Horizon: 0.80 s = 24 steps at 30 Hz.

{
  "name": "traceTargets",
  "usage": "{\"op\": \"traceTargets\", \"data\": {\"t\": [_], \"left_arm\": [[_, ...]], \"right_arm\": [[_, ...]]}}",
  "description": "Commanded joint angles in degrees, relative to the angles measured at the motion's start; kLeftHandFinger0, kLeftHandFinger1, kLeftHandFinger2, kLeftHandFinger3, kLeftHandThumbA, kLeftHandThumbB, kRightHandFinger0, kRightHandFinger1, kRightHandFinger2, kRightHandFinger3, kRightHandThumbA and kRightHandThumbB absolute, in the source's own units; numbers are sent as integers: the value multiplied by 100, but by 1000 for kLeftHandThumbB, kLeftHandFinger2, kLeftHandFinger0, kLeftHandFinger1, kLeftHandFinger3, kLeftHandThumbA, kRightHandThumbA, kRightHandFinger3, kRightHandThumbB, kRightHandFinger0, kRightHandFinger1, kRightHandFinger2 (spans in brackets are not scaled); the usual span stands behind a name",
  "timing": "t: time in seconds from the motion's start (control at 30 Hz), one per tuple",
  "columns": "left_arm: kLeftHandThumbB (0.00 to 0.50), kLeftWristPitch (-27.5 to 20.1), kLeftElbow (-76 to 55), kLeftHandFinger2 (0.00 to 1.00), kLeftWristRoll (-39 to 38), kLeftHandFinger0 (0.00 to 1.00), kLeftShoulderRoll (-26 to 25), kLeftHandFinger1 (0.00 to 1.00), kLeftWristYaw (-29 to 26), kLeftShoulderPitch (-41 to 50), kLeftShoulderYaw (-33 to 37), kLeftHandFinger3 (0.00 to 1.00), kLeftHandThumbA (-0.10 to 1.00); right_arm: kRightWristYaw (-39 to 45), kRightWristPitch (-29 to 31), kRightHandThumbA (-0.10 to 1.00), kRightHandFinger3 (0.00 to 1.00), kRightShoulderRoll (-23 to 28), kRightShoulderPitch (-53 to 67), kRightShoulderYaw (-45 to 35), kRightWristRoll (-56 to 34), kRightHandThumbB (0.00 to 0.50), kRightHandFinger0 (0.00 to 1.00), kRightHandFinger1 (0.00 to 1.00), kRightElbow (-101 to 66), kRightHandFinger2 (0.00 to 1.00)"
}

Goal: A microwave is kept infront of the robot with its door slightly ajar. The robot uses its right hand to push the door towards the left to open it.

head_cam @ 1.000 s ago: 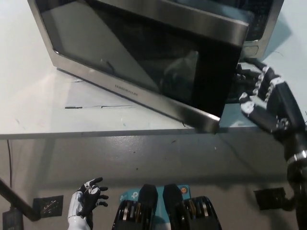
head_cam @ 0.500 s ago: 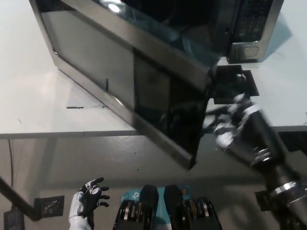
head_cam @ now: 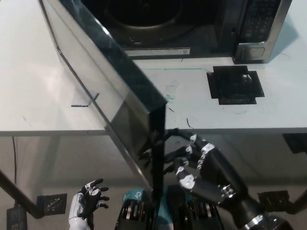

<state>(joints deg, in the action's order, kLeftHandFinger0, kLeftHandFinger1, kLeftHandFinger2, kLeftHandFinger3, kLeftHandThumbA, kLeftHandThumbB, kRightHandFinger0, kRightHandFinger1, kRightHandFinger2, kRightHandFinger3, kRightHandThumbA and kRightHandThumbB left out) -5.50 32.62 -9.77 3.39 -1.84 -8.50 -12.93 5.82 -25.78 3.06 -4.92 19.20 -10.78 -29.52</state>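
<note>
The stainless microwave stands at the back of the white table, its dark cavity and glass turntable showing. Its door is swung far out to the left, past the table's front edge, standing almost edge-on to me. My black right hand is below the table edge, its fingers spread and touching the inner face of the door near its free end. My white left hand rests low at the bottom left, fingers apart, holding nothing.
A black square patch is stuck on the table in front of the microwave's control panel. Black tape marks lie on the table left of the door. A dark bar crosses the lower left floor area.
The door has swung from partly open to wide open toward the left. My right hand followed it from beside the microwave's right front down and left, below the table edge.
</note>
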Motion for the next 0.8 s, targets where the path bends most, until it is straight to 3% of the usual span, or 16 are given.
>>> {"op": "traceTargets", "data": {"t": [0.0, 0.2, 0.27, 0.33, 0.5, 0.6, 0.77], "left_arm": [[17, -209, 0, 456, -5, 315, 1, 359, -15, -99, 61, 563, 219], [14, -178, -11, 462, 6, 335, 3, 369, -29, -122, 70, 558, 224], [28, -216, 34, 434, -10, 300, 8, 339, -43, -134, 50, 543, 223], [24, -226, 70, 441, -43, 294, -3, 341, 3, -147, 43, 539, 224], [24, -179, 63, 458, -51, 330, 15, 370, -8, -163, 46, 539, 216], [13, -165, 36, 471, -61, 330, 7, 375, 11, -142, 46, 555, 211], [27, -156, 19, 448, -42, 291, 22, 344, -45, -144, 37, 545, 203]], "right_arm": [[189, 217, 449, 822, -154, 78, 236, 124, 96, 433, 593, -100, 678], [177, 79, 452, 826, -202, 57, 169, 74, 93, 413, 568, -170, 663], [228, 82, 430, 858, -213, 172, 227, -5, 65, 491, 616, -224, 699], [232, 6, 405, 839, -247, 324, 392, 44, 57, 485, 604, -361, 694], [214, 81, 431, 816, -271, 480, 508, 98, 69, 474, 595, -401, 672], [206, 89, 420, 827, -270, 507, 465, 76, 52, 481, 604, -414, 678], [213, -36, 414, 843, -101, 622, 257, -56, 68, 494, 622, -594, 700]]}}
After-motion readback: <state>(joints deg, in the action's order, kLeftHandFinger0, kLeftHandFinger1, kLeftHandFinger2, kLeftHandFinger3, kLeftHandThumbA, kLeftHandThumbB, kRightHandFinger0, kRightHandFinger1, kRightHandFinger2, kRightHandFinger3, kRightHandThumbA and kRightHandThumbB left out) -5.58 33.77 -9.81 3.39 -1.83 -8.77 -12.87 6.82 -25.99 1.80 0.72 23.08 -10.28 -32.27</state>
